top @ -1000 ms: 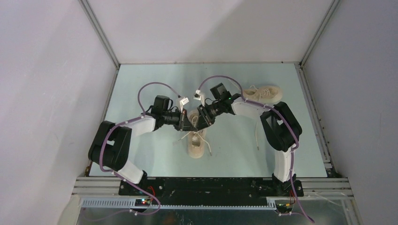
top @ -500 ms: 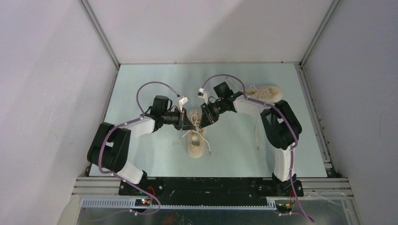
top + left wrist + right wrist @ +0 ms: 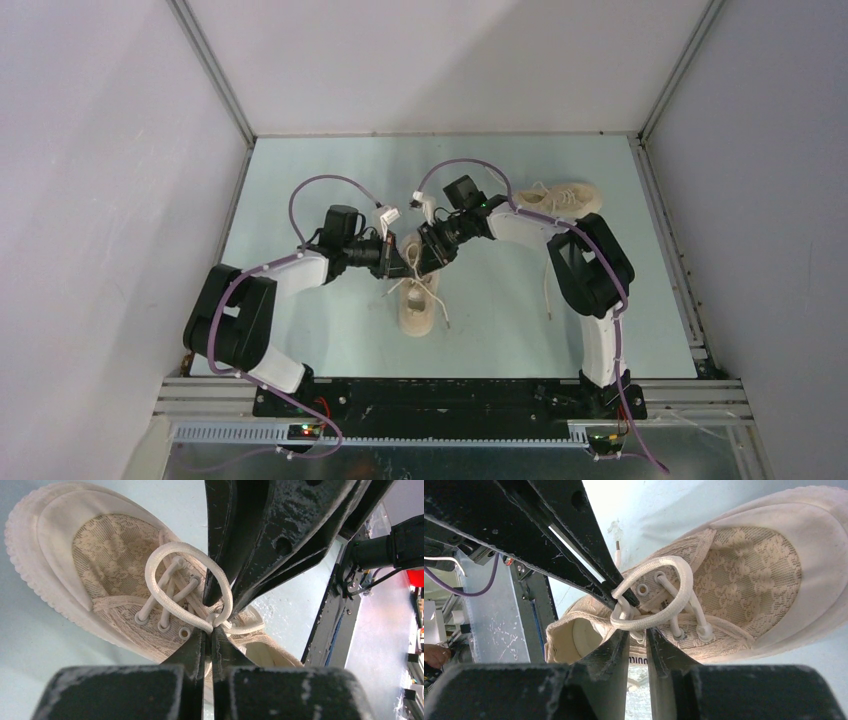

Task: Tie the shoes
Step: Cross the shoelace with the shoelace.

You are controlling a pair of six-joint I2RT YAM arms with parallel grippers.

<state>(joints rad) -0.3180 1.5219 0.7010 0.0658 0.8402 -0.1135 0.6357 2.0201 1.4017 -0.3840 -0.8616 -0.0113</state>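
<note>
enclosing grey walls (image 3: 100, 200), pale-green table (image 3: 500, 320), shoes (image 3: 418, 305)

Your table (image 3: 300, 170): pale blue-green top. One sneaker (image 3: 418, 312) lies mid-table, heel nearest you. Second sneaker (image 3: 565, 198) sits beyond it, rightward. Loose lace (image 3: 547, 290) trails toward you.

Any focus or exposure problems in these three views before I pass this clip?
Top external: evenly lit, sharp, no hard shadows, though the shoe is small. Left wrist: lace loop crisp, the left fingers blurred up close, right edge washed out. Right wrist: shoe sharp, the right fingers soft, table very bright at top.
</note>
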